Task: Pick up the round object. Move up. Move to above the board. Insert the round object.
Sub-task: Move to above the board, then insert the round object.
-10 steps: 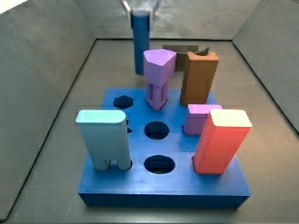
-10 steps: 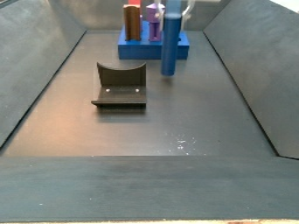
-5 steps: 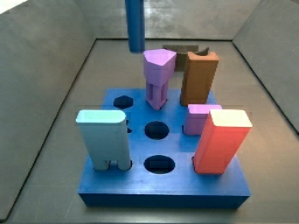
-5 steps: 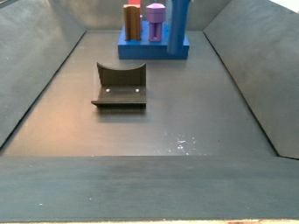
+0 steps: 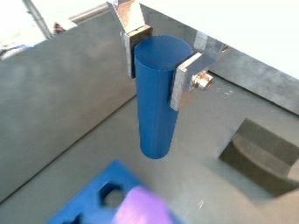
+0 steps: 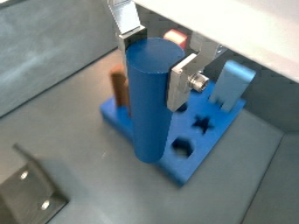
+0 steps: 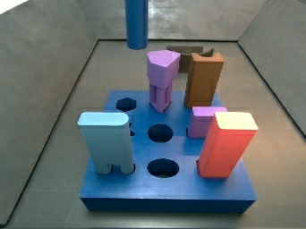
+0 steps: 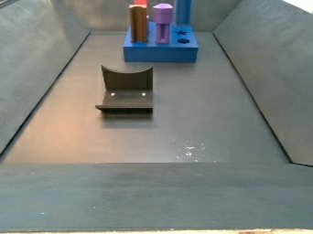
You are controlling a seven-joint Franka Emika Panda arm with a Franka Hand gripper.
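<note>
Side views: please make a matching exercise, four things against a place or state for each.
1 round object
2 pink peg
3 fixture
4 tool

a stands in the board
b lies on the floor, apart from the board
c hangs upright in the air
d shut on the round object, up over the floor

Pairs: 1-c, 2-a, 3-b, 4-d

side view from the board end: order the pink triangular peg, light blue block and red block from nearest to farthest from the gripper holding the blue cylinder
The gripper holds the round object high at the far end.
1. Pink triangular peg, back of the board.
2. Light blue block, front left.
3. Red block, front right.
</note>
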